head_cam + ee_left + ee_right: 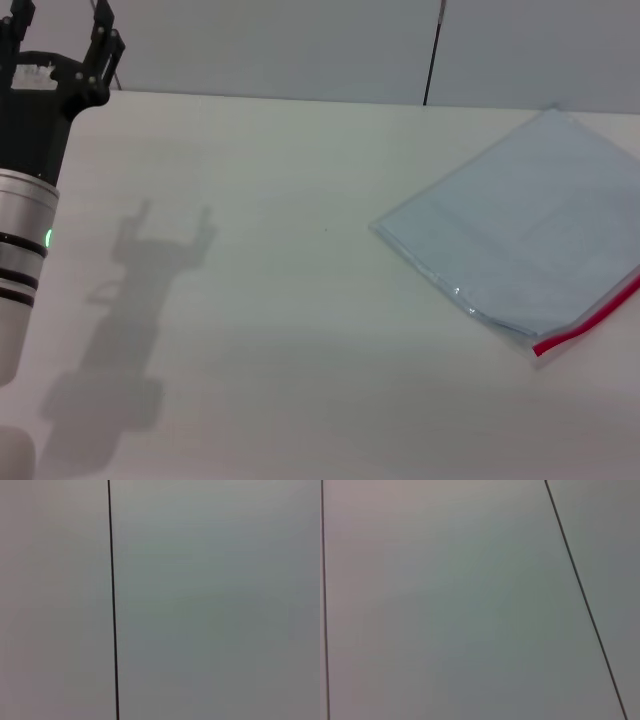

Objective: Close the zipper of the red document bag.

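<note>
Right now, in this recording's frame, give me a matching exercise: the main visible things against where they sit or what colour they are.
Column one:
1. left tool
2. red document bag
3. zipper
4. table

Column two:
A. bright red strip along the bag's near edge
B. raised over the table's far left corner
C. white surface under everything
D. flat on the table's right side, translucent blue-grey

Pairs: 1-B, 2-D, 3-A, 4-C

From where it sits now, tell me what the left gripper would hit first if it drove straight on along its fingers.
Probably only the wall: the left gripper points up and away beyond the table, and its wrist view shows bare paneling.
</note>
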You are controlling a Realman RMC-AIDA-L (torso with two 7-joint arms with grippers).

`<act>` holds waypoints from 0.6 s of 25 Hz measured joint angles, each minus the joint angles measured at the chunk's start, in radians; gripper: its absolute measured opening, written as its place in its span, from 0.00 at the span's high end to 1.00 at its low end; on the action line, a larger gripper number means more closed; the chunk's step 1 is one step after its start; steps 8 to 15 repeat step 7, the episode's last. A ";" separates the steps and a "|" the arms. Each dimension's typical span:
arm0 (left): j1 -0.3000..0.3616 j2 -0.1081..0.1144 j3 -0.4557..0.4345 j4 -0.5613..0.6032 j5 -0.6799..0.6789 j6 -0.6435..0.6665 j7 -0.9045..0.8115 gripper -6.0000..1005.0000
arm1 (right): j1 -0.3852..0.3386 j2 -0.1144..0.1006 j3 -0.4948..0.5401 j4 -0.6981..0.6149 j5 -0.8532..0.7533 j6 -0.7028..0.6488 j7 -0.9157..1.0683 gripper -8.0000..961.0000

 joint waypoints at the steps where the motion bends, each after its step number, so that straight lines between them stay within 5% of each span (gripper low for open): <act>1: 0.000 0.000 0.000 0.000 0.000 0.000 0.000 0.19 | 0.000 0.000 0.000 0.000 0.000 0.000 0.000 0.08; 15: 0.000 0.000 -0.001 0.001 -0.001 -0.001 -0.001 0.20 | 0.000 0.001 0.000 -0.002 -0.006 -0.003 0.000 0.08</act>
